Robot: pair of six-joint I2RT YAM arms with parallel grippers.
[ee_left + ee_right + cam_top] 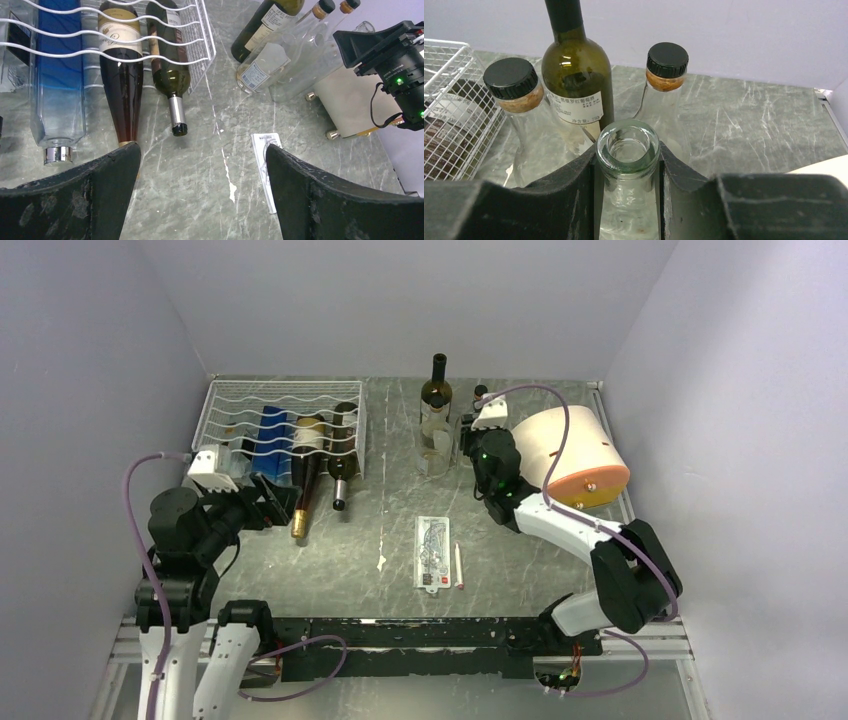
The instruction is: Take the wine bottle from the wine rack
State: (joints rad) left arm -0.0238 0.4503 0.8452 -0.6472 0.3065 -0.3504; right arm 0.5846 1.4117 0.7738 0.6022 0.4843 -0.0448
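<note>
The white wire wine rack [222, 400] stands at the back left and holds several lying bottles: a blue-tinted clear one [57, 90], an amber wine bottle [122, 90] with a gold top, and a dark green wine bottle [170, 75] with a silver neck. My left gripper [202, 152] hovers open over bare table just in front of their necks, holding nothing. My right gripper [628, 167] is shut on the neck of an upright, uncapped clear glass bottle [628, 150], which stands right of the rack.
Behind the held bottle stand a dark green wine bottle [576, 75] and two clear capped bottles [514, 85] [667, 62]. A cream drum-shaped object [575, 455] lies at the right. A printed card [432, 550] and a small stick [458, 565] lie mid-table.
</note>
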